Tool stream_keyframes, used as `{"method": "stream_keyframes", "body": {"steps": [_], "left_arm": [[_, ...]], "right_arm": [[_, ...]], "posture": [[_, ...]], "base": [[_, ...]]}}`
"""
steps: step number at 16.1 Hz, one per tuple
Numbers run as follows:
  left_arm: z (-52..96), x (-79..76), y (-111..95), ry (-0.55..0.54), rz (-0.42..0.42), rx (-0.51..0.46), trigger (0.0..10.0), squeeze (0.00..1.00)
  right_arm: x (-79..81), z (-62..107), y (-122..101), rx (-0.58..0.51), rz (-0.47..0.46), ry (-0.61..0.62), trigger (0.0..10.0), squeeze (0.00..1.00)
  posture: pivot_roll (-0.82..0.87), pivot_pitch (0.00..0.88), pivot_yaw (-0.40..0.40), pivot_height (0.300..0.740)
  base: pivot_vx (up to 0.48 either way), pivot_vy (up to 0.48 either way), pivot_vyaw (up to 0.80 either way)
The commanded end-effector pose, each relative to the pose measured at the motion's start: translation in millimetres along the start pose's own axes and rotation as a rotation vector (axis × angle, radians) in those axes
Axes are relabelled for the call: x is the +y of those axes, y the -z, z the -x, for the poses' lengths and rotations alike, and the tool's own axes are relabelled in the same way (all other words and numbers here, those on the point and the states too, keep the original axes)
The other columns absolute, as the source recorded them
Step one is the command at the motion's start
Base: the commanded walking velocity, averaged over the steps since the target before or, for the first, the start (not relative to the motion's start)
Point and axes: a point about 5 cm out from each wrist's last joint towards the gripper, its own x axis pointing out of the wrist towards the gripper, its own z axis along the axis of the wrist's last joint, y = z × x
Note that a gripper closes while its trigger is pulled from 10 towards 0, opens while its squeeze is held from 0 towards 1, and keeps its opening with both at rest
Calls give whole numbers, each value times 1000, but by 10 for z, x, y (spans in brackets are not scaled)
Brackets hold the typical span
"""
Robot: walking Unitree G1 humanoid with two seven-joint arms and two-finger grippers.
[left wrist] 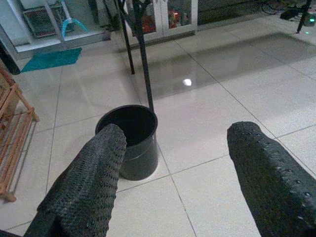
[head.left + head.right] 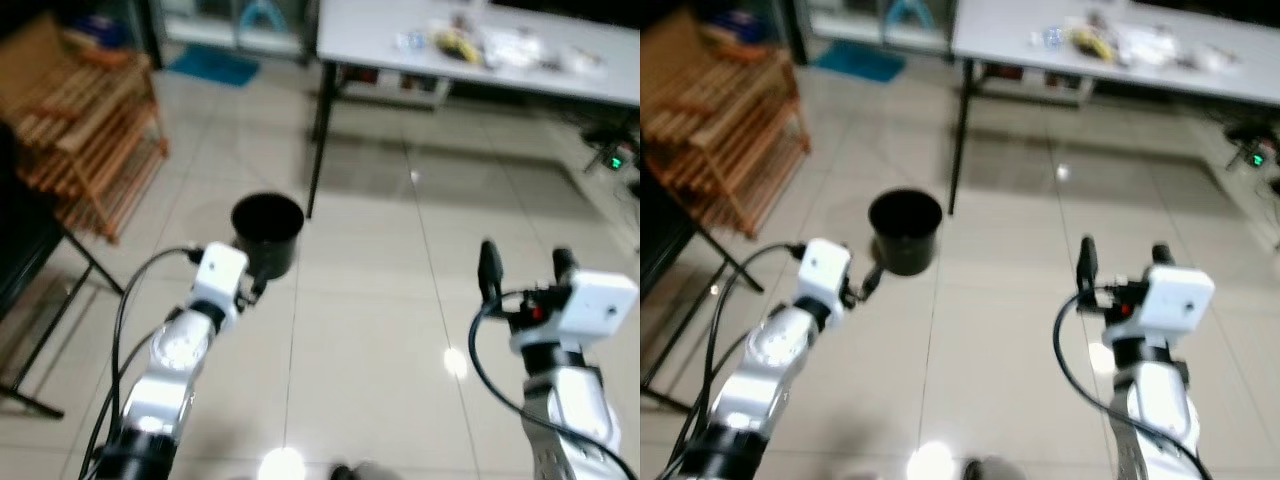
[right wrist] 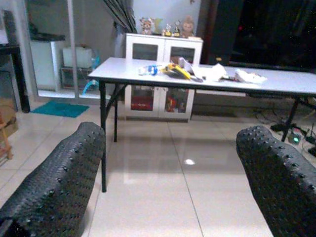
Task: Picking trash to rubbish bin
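Two silver arms reach forward over a pale tiled floor. The left gripper hovers just near of a black rubbish bin, its fingers spread wide apart with nothing between them. The bin stands upright on the floor, just left of the near left leg of a long white table at the far side. The right gripper is raised well to the right of the bin, pointing toward the table, its two black fingers also wide apart and empty. Scattered trash, including something yellow and crumpled white wrappers, lies on the tabletop. A wooden rack stands at the far left, and a white cabinet sits beyond the table.
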Motion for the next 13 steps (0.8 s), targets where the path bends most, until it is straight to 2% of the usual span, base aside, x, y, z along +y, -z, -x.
{"method": "stream_keyframes", "body": {"steps": [1, 5, 13], "left_arm": [[-63, -83, -63, 30, -2, -21, 10000, 0], [-132, -110, -111, 50, 3, -34, 10000, 0], [-213, -171, -102, 44, 22, -27, 10000, 0]], "right_arm": [[-58, 12, -14, 1, 25, 22, 10000, 0], [-33, 44, -14, 0, 22, 20, 10000, 0], [-18, 46, -26, -6, 23, 23, 10000, 0]], "posture": [[169, 103, -41, 740], [157, 107, -36, 740], [145, 98, -31, 740]], "base": [[0, 0, 0], [0, -82, 0], [0, -452, 0]]}}
